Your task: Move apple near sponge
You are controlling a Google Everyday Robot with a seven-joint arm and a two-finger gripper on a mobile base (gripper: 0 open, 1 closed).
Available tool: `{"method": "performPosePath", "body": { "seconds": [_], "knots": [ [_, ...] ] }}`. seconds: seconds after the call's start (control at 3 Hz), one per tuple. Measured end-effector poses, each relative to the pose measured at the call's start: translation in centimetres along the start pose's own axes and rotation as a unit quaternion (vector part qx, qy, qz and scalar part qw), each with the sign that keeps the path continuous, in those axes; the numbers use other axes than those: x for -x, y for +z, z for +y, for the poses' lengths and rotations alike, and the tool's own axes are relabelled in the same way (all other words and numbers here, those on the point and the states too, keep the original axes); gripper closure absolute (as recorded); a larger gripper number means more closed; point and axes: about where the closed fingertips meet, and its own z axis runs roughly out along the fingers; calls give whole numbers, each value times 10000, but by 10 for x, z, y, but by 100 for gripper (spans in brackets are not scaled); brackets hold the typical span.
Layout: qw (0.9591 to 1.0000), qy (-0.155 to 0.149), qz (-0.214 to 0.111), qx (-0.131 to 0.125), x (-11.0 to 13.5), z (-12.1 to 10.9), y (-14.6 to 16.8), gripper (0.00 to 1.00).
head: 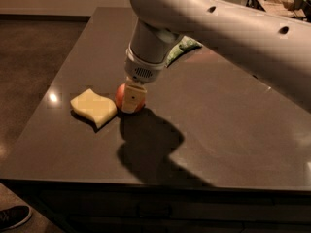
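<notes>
The small red-orange apple (120,97) rests on the dark table (228,135), just right of the pale-yellow wavy-edged sponge (94,107), almost touching it. My gripper (131,99) comes straight down over the apple and is opening around it. One pale finger (133,95) covers the apple's front; the other finger is hidden behind the fruit. The big white arm reaches in from the upper right and casts a shadow on the table in front of the apple.
A crinkled green-and-white snack bag (182,46) lies behind the arm, mostly hidden by the wrist. A crate (274,1) stands beyond the table at the top right. The table's near edge runs along the bottom, with a shoe (14,216) on the floor at the lower left.
</notes>
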Motion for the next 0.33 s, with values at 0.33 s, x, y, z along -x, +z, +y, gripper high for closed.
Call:
{"method": "performPosePath", "body": {
  "seconds": [0.33],
  "knots": [
    [10000,-10,3,4,1,1,0,0]
  ]
}}
